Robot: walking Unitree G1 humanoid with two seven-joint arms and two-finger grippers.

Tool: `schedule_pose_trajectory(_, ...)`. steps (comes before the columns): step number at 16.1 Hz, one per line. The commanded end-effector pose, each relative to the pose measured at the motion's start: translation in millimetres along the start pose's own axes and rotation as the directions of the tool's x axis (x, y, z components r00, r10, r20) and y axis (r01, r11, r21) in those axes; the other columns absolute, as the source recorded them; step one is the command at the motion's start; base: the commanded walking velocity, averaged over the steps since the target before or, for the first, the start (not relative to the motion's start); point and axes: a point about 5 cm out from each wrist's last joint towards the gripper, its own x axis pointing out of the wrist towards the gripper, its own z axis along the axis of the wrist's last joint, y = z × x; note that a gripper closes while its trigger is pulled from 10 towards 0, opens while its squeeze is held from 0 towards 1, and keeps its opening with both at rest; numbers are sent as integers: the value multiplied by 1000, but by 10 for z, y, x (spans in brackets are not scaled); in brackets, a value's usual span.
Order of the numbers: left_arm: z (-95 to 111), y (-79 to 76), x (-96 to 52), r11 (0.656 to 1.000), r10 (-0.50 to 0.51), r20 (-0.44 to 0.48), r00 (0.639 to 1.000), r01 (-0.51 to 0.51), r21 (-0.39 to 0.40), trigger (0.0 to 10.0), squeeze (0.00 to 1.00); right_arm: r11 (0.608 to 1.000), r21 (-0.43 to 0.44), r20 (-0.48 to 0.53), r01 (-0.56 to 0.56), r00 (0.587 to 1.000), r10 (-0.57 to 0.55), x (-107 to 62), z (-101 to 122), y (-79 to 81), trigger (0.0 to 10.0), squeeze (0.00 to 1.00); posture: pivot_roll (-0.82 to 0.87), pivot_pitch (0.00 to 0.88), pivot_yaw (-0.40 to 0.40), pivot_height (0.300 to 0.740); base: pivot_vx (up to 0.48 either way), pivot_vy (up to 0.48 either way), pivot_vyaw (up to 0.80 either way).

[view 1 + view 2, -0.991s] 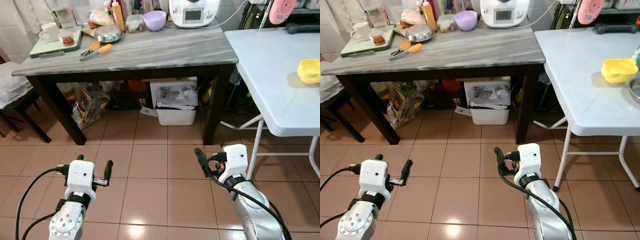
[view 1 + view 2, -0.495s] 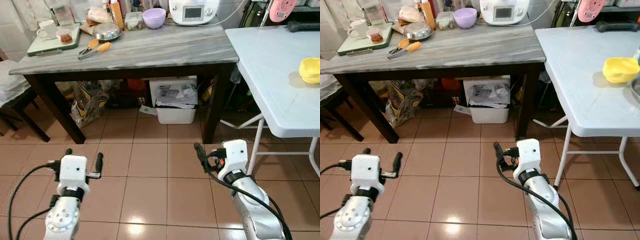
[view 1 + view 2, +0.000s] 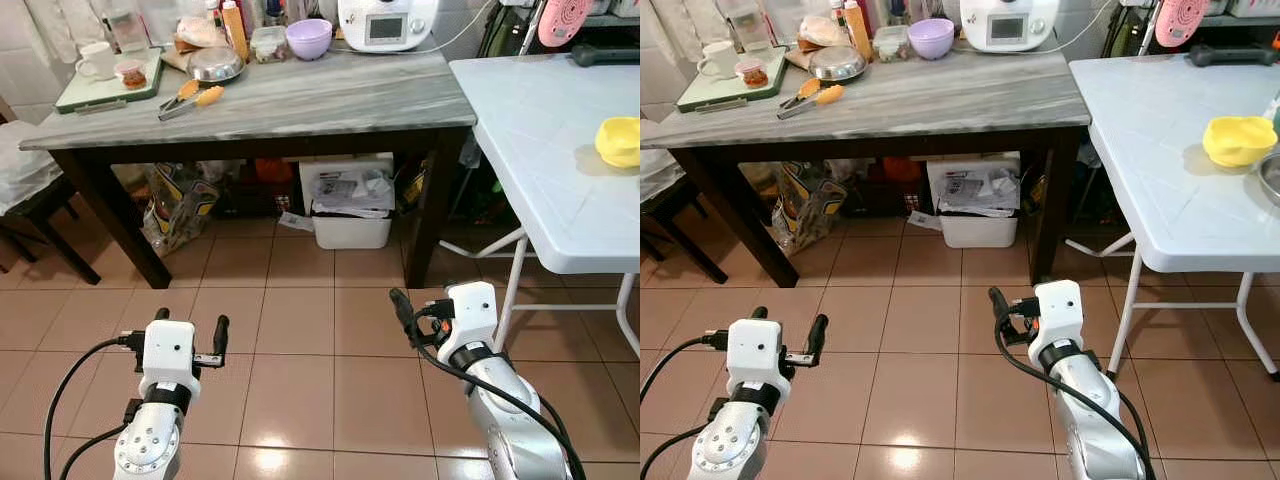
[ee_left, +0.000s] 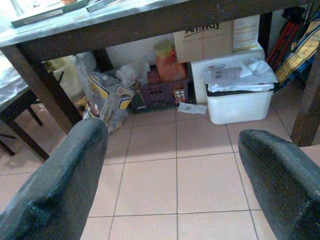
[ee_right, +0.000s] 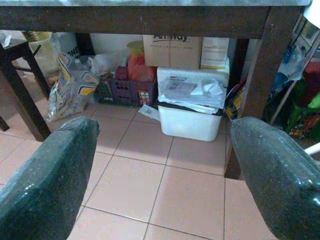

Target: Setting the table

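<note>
A grey marble-topped table [image 3: 330,95] stands ahead. On it are a purple bowl [image 3: 309,39], a steel bowl [image 3: 216,65], orange-handled tongs [image 3: 190,99] and a white cup [image 3: 99,60] on a green tray [image 3: 110,88]. To the right, a white folding table [image 3: 540,130] carries a yellow bowl [image 3: 618,140]. My left gripper [image 3: 190,325] is held out at about table-top height, open and empty. My right gripper [image 3: 425,300] is also at about table-top height, open and empty, pointing under the marble table. Both wrist views show wide-spread fingers [image 4: 60,185] [image 5: 280,170] with nothing between them.
Under the marble table sit a white bin [image 3: 350,205] stuffed with paper, a patterned bag [image 3: 180,205] and boxes. A dark chair [image 3: 30,200] stands at the left. A white kitchen appliance [image 3: 388,22] sits at the table's back edge. Tiled floor [image 3: 300,370] lies between me and the tables.
The whole view sways slightly. My left gripper swung a little left, then back to the right. Both grippers stay open and empty.
</note>
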Motion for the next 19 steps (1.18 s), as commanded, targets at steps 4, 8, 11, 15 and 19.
schedule_pose_trajectory(4,5,14,-1,1000,-14,-1,1000,14,-14,10000,0,1000,4,3,-4,1000,4,5,1,32,10000,0,-134,85,93,740,0,-234,0)
schedule_pose_trajectory(8,4,-1,1,1000,-18,-4,1000,18,-25,10000,0,1000,5,0,-4,1000,4,-2,-9,37,10000,0,-136,85,95,740,0,-480,0)
schedule_pose_trajectory(11,0,-8,-1,999,-21,-6,1000,21,-27,10000,0,1000,6,-3,-4,1000,4,-3,-18,40,10000,0,-136,86,96,740,0,-480,0)
schedule_pose_trajectory(15,-8,-11,-3,999,-21,-11,1000,21,-28,10000,0,1000,7,-2,-4,1000,4,4,-13,42,10000,0,-133,87,95,740,0,-480,0)
schedule_pose_trajectory(19,-2,-53,13,999,-18,-11,1000,17,-47,10000,0,1000,5,2,-2,1000,2,10,-6,41,10000,0,-133,87,95,740,0,-480,0)
